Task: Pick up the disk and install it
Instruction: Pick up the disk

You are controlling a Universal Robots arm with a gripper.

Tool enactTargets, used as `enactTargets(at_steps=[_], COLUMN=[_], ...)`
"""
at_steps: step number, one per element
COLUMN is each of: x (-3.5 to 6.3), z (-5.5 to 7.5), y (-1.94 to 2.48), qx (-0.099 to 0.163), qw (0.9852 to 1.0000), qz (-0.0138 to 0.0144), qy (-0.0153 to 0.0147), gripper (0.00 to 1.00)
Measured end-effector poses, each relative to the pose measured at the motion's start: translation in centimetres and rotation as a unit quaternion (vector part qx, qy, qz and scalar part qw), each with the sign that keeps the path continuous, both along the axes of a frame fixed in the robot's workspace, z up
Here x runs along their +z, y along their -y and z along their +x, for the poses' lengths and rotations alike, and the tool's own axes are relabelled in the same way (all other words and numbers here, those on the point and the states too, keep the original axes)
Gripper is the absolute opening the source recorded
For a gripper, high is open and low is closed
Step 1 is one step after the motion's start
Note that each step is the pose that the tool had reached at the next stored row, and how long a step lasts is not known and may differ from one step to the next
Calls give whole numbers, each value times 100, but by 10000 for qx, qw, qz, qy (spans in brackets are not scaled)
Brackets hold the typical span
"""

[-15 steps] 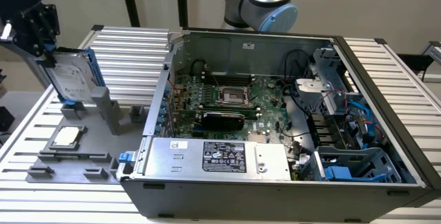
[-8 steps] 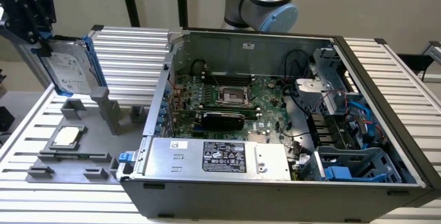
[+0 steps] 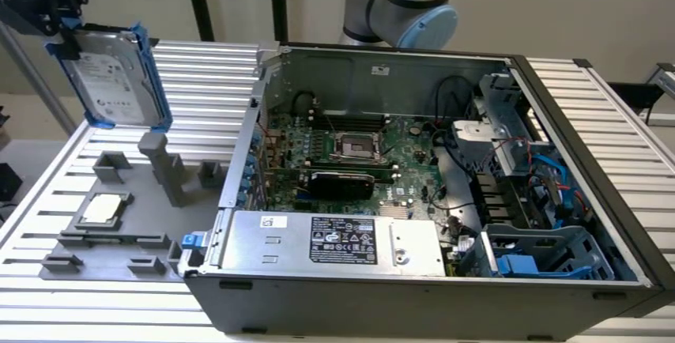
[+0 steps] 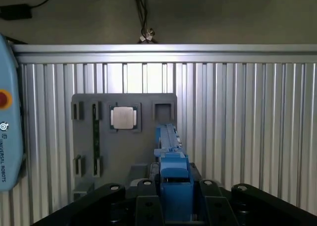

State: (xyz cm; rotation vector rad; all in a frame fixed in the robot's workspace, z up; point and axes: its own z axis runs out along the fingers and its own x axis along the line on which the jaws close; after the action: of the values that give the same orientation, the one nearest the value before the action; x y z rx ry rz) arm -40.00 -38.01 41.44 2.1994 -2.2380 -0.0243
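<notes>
Upright, the disk (image 3: 114,78) hangs, long axis near-vertical.

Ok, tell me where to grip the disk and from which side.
Grip the short end of its blue carrier frame, coming from above. The disk hangs roughly upright with that end uppermost, and the frame's rails give firm outer faces clear of the white label. The hand grips it there now.

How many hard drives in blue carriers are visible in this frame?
1: the disk, gripped by the fingers, hangs above the grey fixture plate at the exterior view's left, outside the computer case. Others may be hidden in the case's drive bays.
</notes>
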Motion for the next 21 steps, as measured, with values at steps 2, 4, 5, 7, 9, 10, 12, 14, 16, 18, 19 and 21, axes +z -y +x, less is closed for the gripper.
enactTargets(at_steps=[2,4,5,7,9,10,12,14,16,18,19,21], x=[93,184,229,318,407,457,547,638,728,818,864,941], z=[63,142,185,274,363,412,502,594,683,773,820,911], y=[0,1,2,5,8,10,15,20,27,36,41,54], qx=[-1,-1,0,0,-1,-1,0,0,-1,0,0,0], qw=[10000,10000,10000,10000,10000,10000,10000,10000,10000,10000,10000,10000], qz=[0,0,0,0,0,0,1,3,7,12,14,16], qy=[-1,-1,-1,-2,-1,-3,-4,-7,-11,-14,-16,-20], gripper=[33,33,33,33,33,33,33,33,33,33,33,33])
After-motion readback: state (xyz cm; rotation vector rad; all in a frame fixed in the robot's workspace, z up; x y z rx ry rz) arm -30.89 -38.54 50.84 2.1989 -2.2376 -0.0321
